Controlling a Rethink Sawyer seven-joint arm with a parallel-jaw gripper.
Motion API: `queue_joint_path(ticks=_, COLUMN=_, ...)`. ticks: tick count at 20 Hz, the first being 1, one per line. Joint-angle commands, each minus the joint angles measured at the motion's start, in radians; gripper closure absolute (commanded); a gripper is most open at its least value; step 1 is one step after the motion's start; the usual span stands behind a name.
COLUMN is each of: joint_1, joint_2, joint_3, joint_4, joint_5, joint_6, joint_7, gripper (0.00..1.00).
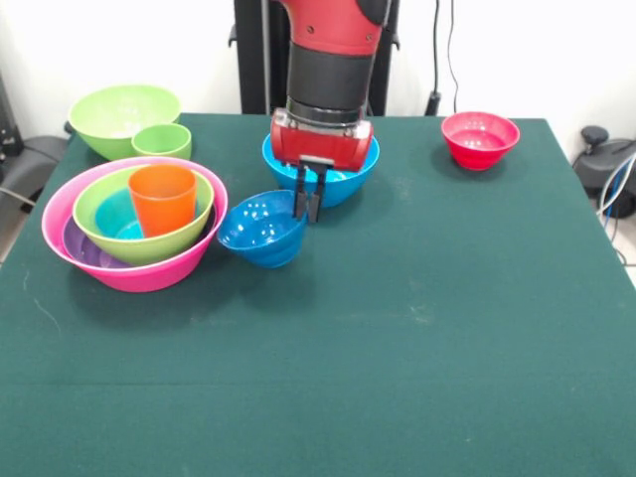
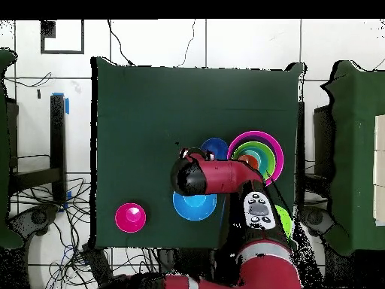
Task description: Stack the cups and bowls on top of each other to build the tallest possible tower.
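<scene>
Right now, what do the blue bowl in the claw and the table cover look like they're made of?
The blue bowl looks like glossy moulded plastic: bright highlights dot its inside. The table cover looks like matte green cloth, perhaps felt: no shine, faint scuffs and creases.
</scene>
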Motion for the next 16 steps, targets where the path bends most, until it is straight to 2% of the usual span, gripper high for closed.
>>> queue_joint_path(ticks=1, joint_1=-0.017, joint_2=-0.051, joint_3=0.081, joint_4=0.076, joint_5=-0.023, joint_6=0.091, joint_7=0.018, gripper=1.0)
queue_joint_path(ticks=13, joint_1=-0.022, joint_2=-0.071, joint_3=0.101, joint_4=0.1, joint_5=-0.01, joint_6=0.126, joint_7=0.012, gripper=1.0)
queue_joint_path(ticks=16, joint_1=-0.02, joint_2=-0.099, joint_3=0.106, joint_4=0.123, joint_5=0.0, joint_6=0.157, joint_7=0.012, gripper=1.0)
